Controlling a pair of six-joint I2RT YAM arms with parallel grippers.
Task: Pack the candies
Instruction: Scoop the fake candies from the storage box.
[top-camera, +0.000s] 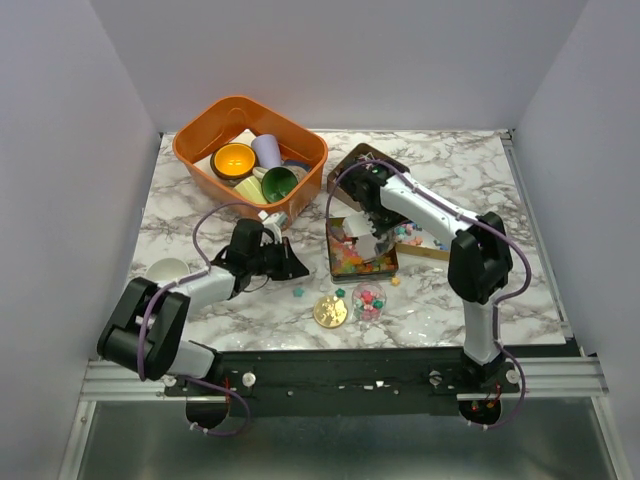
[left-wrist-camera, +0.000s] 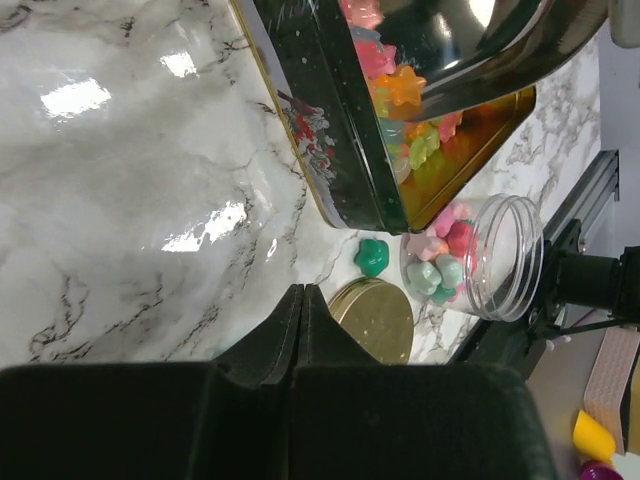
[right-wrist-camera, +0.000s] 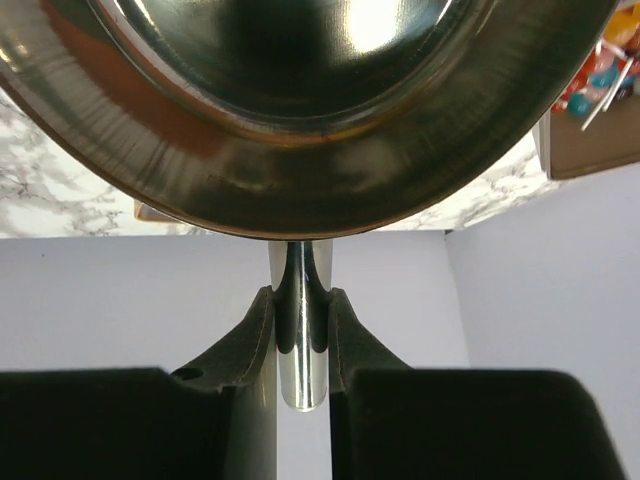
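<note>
Candies (top-camera: 350, 258) fill a dark square tin (top-camera: 334, 268) at the table's centre; they also show in the left wrist view (left-wrist-camera: 400, 95). More candies sit in a clear jar (top-camera: 368, 301) standing upright. Loose candies lie near it (top-camera: 298, 293), among them a green one (left-wrist-camera: 372, 256). My right gripper (top-camera: 374, 222) is shut on the handle (right-wrist-camera: 300, 340) of a shiny metal scoop (right-wrist-camera: 300, 110) held over the tin. My left gripper (top-camera: 288, 266) is shut and empty (left-wrist-camera: 302, 292), low over the marble left of the tin.
An orange basket (top-camera: 195, 140) of coloured cups stands at back left. A flat gold disc (top-camera: 331, 311) lies by the jar. A brown box (top-camera: 352, 160) is behind the tin and a cardboard tray with sweets (top-camera: 425, 240) is right of it. A white cup (top-camera: 165, 270) is at left.
</note>
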